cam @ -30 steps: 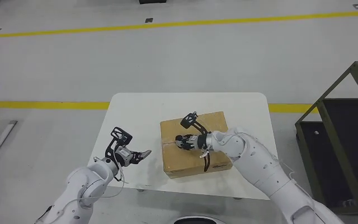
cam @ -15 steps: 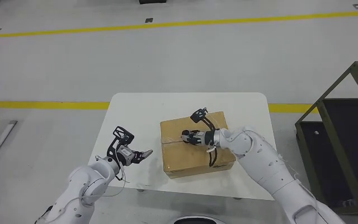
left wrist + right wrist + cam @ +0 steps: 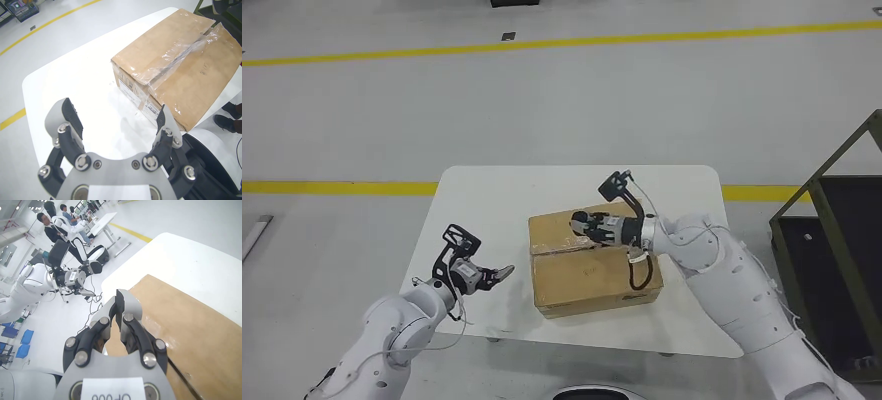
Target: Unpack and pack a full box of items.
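Box (image 3: 592,262) sitting mid-table (image 3: 492,200), flaps shut, clear tape (image 3: 175,60) running along top seam. You are holding right gripper (image 3: 117,302) clenched, nothing showing between pads, over far-left part of box top. Left gripper (image 3: 115,108) hanging spread wide over table, left of box, not touching it. Likely step: breaking taped seam. Be bringing the clenched tip onto seam line, dragging along tape rather than digging into cardboard, bracing box's left side against sliding.
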